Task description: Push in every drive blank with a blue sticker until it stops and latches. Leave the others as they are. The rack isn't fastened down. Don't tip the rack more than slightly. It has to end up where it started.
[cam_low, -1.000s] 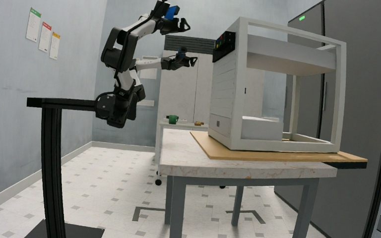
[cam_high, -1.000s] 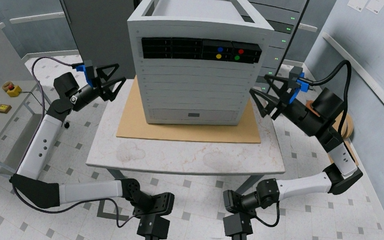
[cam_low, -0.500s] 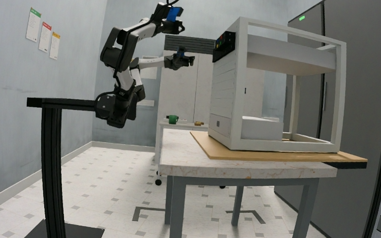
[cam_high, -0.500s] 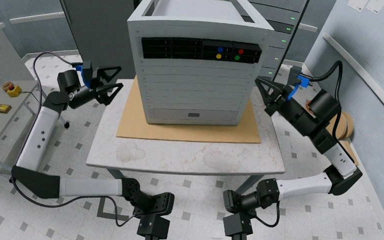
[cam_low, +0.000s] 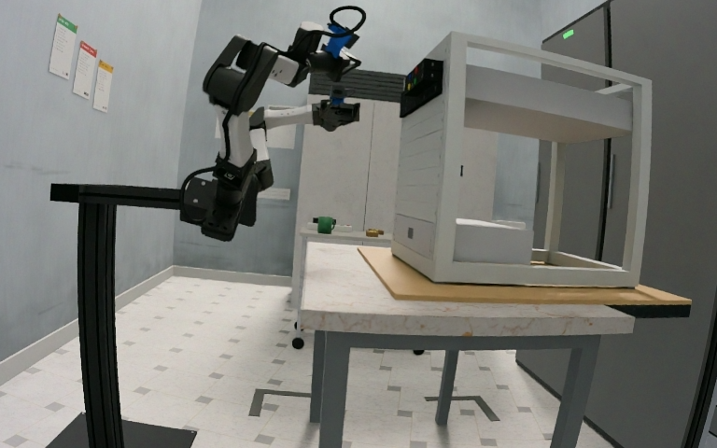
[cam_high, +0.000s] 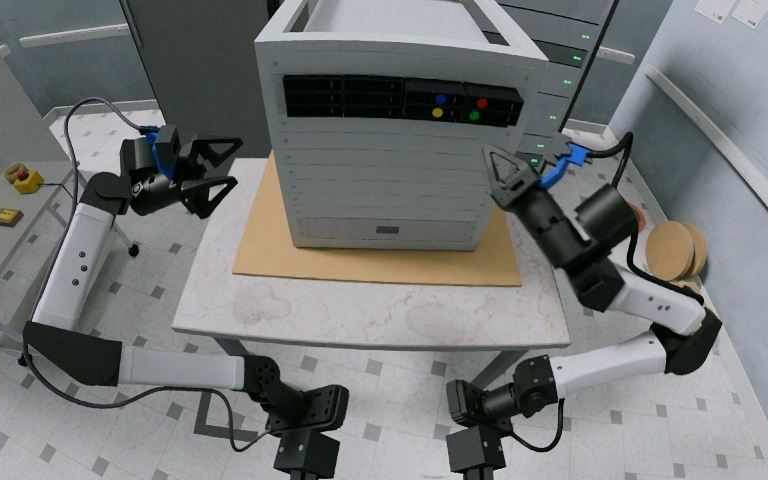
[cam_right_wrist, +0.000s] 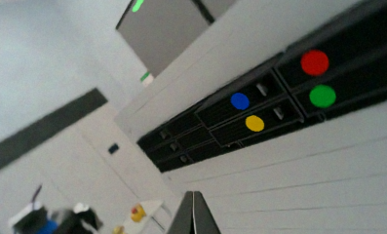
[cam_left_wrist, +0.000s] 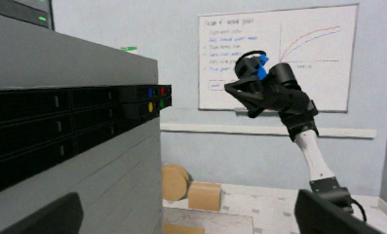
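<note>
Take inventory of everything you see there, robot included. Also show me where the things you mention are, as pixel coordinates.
Rack: one, light grey, on the board (cam_high: 376, 264) (cam_low: 518, 293)
Board: one, tan, on the table
Table: one, pale stone top (cam_high: 370, 315) (cam_low: 462, 317), grey legs, in front of the arms
Stickers: four; blue (cam_high: 440, 99) (cam_left_wrist: 150, 92) (cam_right_wrist: 240, 100) above yellow (cam_high: 437, 112) (cam_left_wrist: 151, 106) (cam_right_wrist: 254, 123), red (cam_high: 482, 102) (cam_left_wrist: 163, 90) (cam_right_wrist: 315, 62) above green (cam_high: 474, 115) (cam_left_wrist: 162, 102) (cam_right_wrist: 323, 96), on blanks in the rack's upper front
Cup: one, green, on the side cart
Whiteboard (cam_left_wrist: 273, 15): one, white, on a wall
Left gripper (cam_high: 212, 172): one, black, open, off the rack's left side
Right gripper (cam_high: 491, 160) (cam_right_wrist: 192, 202): one, black, shut, before the rack's right side
</note>
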`<state>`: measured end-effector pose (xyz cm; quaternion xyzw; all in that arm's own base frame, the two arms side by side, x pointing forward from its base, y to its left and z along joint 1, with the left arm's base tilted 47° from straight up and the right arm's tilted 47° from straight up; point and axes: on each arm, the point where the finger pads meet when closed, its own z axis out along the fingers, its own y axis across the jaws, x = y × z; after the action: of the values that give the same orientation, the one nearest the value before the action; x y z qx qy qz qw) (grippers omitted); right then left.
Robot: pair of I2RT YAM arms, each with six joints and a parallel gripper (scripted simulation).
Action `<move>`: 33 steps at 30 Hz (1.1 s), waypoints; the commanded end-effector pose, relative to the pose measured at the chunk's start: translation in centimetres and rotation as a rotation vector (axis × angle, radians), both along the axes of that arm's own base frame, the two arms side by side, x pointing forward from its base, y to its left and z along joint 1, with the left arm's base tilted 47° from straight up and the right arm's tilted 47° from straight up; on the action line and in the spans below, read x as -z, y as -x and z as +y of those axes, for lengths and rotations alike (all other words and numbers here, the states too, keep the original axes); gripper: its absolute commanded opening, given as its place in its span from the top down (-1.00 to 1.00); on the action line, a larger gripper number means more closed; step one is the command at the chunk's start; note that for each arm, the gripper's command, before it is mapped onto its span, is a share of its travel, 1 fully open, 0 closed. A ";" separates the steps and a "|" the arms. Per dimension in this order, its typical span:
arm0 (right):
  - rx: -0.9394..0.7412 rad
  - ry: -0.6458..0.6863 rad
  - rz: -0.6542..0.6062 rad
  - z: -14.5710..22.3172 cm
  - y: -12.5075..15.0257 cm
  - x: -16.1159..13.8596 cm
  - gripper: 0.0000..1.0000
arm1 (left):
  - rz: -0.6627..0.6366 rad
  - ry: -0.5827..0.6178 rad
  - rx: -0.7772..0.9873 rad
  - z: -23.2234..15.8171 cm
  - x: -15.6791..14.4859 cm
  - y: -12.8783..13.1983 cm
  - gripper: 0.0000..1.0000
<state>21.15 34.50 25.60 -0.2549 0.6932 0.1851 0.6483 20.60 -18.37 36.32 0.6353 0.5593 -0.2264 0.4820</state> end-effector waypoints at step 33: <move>0.450 -0.883 0.099 4.2 -8.3 2.1 1.00 | -0.066 -0.011 -0.043 0.3 -1.3 -1.2 -1.00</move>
<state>29.10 38.57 21.08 0.1782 0.6445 0.3066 0.6774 20.86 -18.09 36.02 0.6358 0.5671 -0.2173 0.4765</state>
